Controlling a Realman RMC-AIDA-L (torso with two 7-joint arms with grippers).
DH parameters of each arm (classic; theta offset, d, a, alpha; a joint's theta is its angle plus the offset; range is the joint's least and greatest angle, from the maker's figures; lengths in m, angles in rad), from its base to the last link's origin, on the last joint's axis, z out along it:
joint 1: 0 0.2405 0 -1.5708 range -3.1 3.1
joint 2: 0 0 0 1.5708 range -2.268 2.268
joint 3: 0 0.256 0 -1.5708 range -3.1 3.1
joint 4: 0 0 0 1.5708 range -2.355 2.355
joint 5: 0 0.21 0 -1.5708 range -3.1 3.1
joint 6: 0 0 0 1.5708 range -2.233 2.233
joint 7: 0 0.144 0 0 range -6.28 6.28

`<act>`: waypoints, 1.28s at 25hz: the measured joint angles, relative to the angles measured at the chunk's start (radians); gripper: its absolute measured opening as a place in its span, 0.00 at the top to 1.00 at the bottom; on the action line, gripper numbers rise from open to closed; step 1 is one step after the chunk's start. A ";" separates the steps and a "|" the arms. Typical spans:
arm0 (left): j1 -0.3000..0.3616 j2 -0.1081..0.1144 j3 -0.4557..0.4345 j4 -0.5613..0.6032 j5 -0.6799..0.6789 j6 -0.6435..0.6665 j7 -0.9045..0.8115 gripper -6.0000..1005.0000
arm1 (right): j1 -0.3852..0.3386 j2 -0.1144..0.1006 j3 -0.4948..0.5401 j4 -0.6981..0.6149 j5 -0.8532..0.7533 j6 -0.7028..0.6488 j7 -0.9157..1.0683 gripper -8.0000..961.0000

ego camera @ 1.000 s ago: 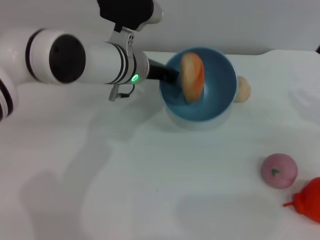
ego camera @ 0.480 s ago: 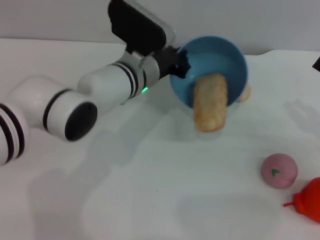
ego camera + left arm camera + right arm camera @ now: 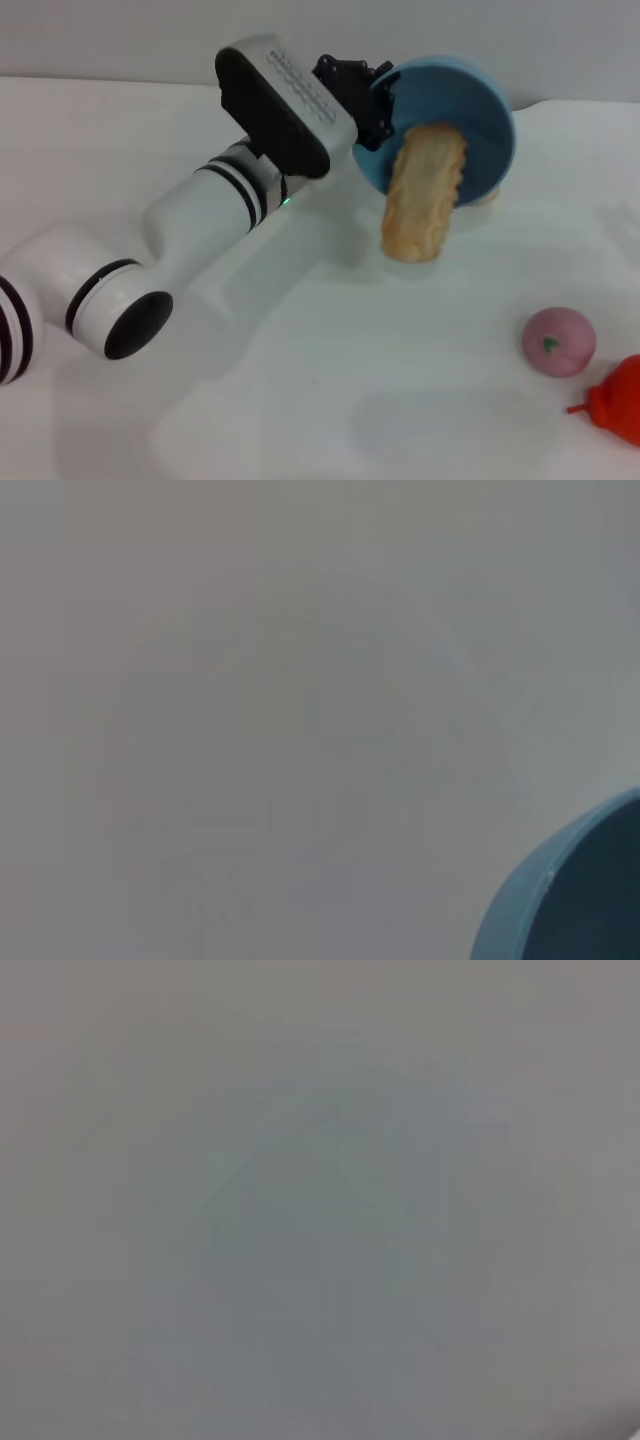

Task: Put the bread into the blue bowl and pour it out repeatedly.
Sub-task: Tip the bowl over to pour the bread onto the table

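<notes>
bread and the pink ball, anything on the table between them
Nothing: in the head view, only bare white table lies between the bread, sliding out of the tipped blue bowl, and the pink ball.

The left gripper (image 3: 372, 95) has its jaws clamped on the rim of the tipped blue bowl (image 3: 470, 110). The bowl's mouth is blocked by the bread (image 3: 425, 192) hanging out below the jaws. Behind the wrist, the left arm (image 3: 200, 240) slants across the tabletop (image 3: 300, 400). Well below the jaws, toward the robot's right, sit a pink ball (image 3: 558, 341) and a red toy (image 3: 615, 400). Open tabletop lies between them and the bread.
</notes>
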 joint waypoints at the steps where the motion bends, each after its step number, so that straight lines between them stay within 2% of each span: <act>1: 0.000 0.000 0.003 -0.005 0.000 0.010 0.035 1.00 | 0.001 -0.001 0.010 0.020 0.017 -0.002 -0.002 0.52; 7: 0.003 0.000 0.035 -0.012 0.003 0.053 0.173 1.00 | -0.008 -0.002 0.056 0.068 0.042 -0.037 -0.050 0.52; 17: -0.005 0.000 0.059 -0.008 0.005 0.067 0.324 1.00 | 0.000 -0.003 0.062 0.101 0.043 -0.054 -0.056 0.52; 28: -0.005 0.000 0.033 -0.009 -0.027 0.067 0.281 1.00 | 0.012 -0.003 0.056 0.103 0.029 -0.054 -0.071 0.52; 32: -0.009 0.001 -0.040 -0.001 -0.178 0.019 0.107 1.00 | 0.034 -0.003 0.051 0.103 -0.027 -0.063 -0.090 0.52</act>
